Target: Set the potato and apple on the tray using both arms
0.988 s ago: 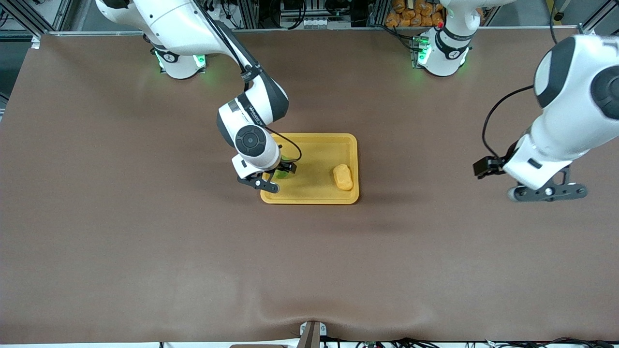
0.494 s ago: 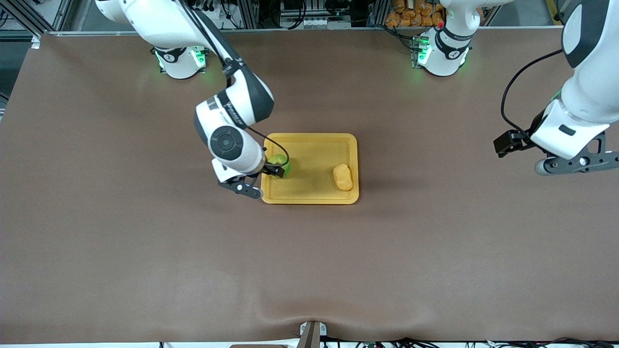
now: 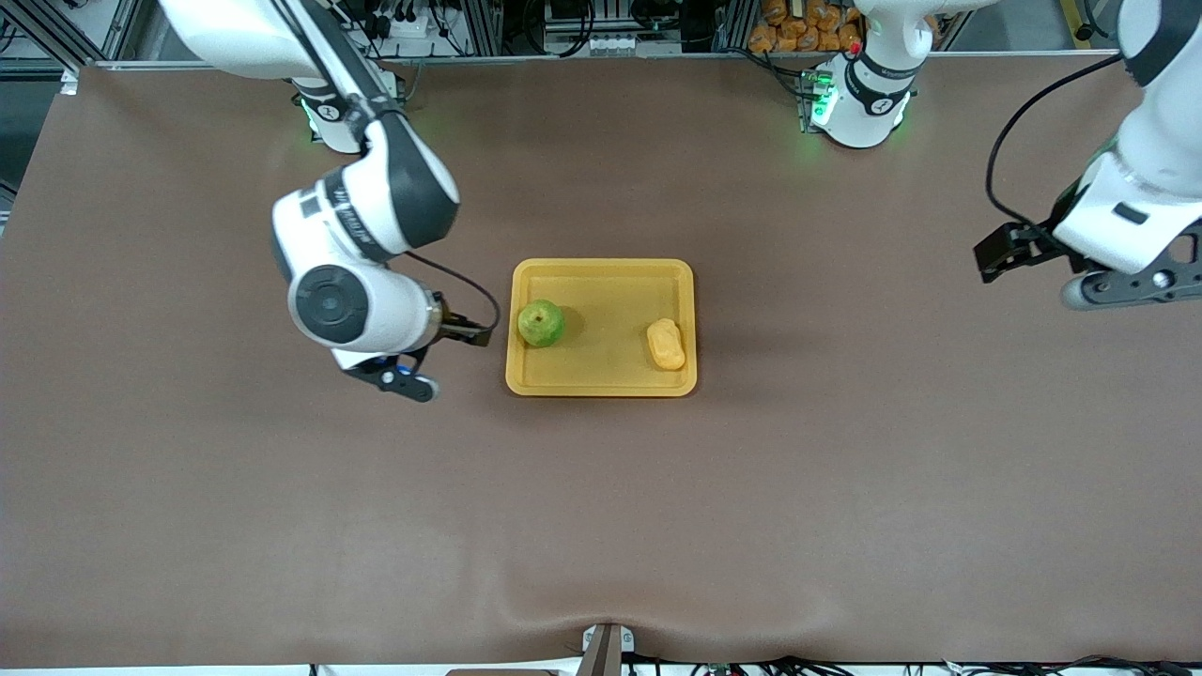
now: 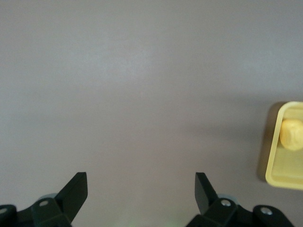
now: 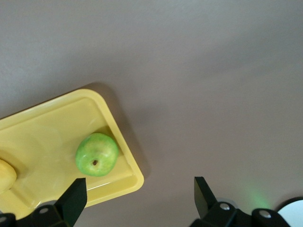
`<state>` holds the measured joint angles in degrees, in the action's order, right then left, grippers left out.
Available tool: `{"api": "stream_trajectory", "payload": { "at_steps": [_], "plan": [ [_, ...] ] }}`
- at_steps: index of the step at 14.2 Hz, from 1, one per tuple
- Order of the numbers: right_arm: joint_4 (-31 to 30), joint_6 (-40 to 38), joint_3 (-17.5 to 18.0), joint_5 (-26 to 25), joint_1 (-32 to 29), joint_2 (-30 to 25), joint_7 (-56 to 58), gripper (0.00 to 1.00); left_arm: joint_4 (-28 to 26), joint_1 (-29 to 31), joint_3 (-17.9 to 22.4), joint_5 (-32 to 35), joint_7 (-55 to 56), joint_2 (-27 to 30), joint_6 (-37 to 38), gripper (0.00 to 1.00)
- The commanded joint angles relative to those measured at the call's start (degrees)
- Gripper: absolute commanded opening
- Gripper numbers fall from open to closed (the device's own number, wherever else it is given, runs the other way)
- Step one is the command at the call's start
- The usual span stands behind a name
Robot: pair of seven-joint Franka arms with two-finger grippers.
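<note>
The yellow-orange tray (image 3: 601, 267) lies mid-table. The green apple (image 3: 541, 323) sits upright in it at the right arm's end, stem dimple up. The yellow potato (image 3: 666, 344) lies in it at the left arm's end. My right gripper (image 3: 406, 372) hangs open and empty over bare table beside the tray. Its wrist view shows the apple (image 5: 97, 154), the tray corner (image 5: 124, 147), an edge of the potato (image 5: 5, 176) and the spread gripper (image 5: 139, 189). My left gripper (image 3: 1132, 287) is open over the table's left-arm end. Its wrist view (image 4: 139, 187) catches the tray edge (image 4: 274, 165) and potato (image 4: 292, 134).
The brown table cover (image 3: 601, 526) has a shallow wrinkle near the front edge. Both arm bases (image 3: 859, 103) glow green along the edge farthest from the camera. A heap of orange-brown items (image 3: 808, 23) sits off the table there.
My right gripper has drawn away from the apple toward the right arm's end, leaving the apple in the tray. My left gripper has moved farther toward its own end of the table.
</note>
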<state>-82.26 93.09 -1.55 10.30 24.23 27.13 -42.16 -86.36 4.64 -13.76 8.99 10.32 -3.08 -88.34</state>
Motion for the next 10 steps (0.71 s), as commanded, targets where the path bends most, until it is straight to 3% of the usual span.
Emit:
{"api": "stream_trajectory", "payload": {
  "at_steps": [1,3,5,10],
  "plan": [
    [0.5,-2.9,0.8,0.3,-4.6,-1.9,0.8,1.00,-1.2,-1.3,6.1,-5.8,-6.1,3.7,3.0,1.00],
    [0.6,-3.4,1.1,0.7,-8.5,-3.0,3.0,1.00,-1.2,-2.3,8.4,-8.5,-7.7,4.5,4.8,1.00],
    [0.6,-4.5,0.8,0.4,-10.1,-5.2,9.4,1.00,-1.3,-3.5,8.7,-8.5,-7.6,5.7,6.6,1.00],
    [0.6,-8.2,0.5,-2.8,-12.7,-10.4,11.9,1.00,-4.8,-6.7,8.7,-8.5,-6.6,9.9,7.1,1.00]
  ]
}}
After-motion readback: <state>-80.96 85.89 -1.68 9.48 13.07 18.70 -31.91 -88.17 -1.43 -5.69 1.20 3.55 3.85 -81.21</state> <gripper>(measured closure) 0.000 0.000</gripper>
